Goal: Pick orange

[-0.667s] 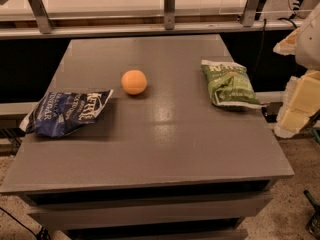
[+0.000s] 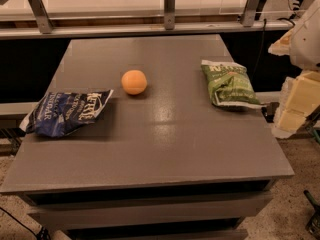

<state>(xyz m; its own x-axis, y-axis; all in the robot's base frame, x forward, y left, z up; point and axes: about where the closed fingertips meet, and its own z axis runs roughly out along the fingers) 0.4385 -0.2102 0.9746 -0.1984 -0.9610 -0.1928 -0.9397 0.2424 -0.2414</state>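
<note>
On the table (image 2: 150,154), the orange (image 2: 134,82) sits left of centre, between a blue bag (image 2: 67,112) at the left and a green bag (image 2: 229,83) at the right. The gripper (image 2: 296,106) hangs beyond the table's right edge; whether it is spread or closed, I cannot tell.

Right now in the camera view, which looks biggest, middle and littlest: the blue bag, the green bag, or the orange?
1. Blue bag, but it lies slightly nearer, so unsure.
2. Green bag.
3. Orange, clearly smallest.
The gripper is at the right, beside the table.
</note>
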